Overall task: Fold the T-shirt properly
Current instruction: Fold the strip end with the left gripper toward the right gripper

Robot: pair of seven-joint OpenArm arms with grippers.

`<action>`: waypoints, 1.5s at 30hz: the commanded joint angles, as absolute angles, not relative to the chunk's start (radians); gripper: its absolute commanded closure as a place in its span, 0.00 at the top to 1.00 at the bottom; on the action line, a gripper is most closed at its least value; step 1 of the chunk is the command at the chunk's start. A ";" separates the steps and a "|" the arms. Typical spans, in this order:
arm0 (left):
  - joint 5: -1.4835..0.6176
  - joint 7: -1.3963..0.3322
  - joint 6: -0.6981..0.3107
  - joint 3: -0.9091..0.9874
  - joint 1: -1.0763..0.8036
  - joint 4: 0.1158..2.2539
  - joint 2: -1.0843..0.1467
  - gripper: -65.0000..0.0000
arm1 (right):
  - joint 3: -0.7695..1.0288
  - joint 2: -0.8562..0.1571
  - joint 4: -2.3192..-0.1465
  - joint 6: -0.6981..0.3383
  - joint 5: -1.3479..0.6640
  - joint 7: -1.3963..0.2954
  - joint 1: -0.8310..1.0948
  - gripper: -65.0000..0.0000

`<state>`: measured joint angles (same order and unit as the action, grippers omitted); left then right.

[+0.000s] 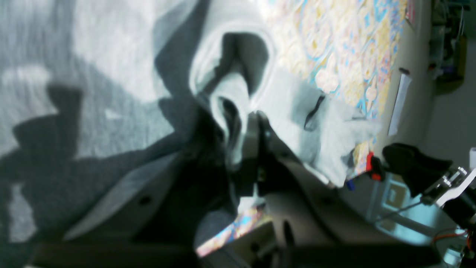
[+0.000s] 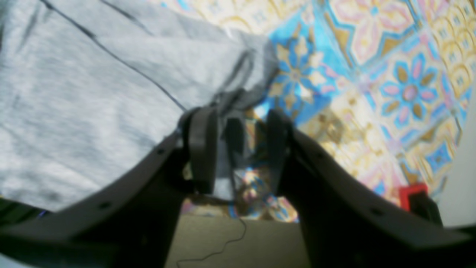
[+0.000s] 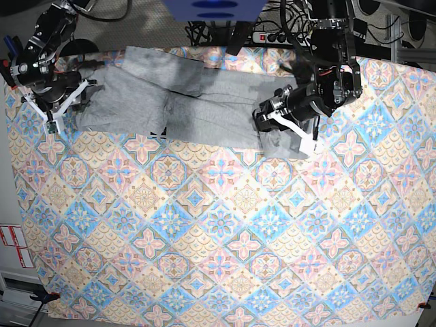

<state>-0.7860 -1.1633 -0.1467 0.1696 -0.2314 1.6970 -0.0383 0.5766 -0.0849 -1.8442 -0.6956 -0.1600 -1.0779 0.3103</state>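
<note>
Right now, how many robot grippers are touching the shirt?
2. The left gripper pinches the shirt at one end; the right gripper sits open at the other end's edge.

Two black arms here, both bulky with jointed housings. The left arm carries white bracket plates by its wrist and black cables up top. The right arm wears the same white brackets, with a green light at ten o'clock. Up close, the right gripper shows curved dark shells with small screw holes and flat black fingers.
</note>
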 commanded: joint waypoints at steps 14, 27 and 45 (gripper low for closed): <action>-0.915 -1.188 -0.151 0.036 -0.197 1.736 -0.051 0.28 | 0.581 -0.101 -1.865 -0.698 -0.170 -1.023 0.306 0.32; -1.106 -1.202 -0.151 0.094 -0.202 1.736 -0.323 0.28 | 0.581 -0.101 -1.863 -0.698 -0.170 -1.026 0.275 0.32; -0.989 -1.202 -0.148 0.165 -0.202 1.732 -0.381 0.29 | 0.559 -0.097 -1.811 -0.698 -0.173 -1.135 0.272 0.46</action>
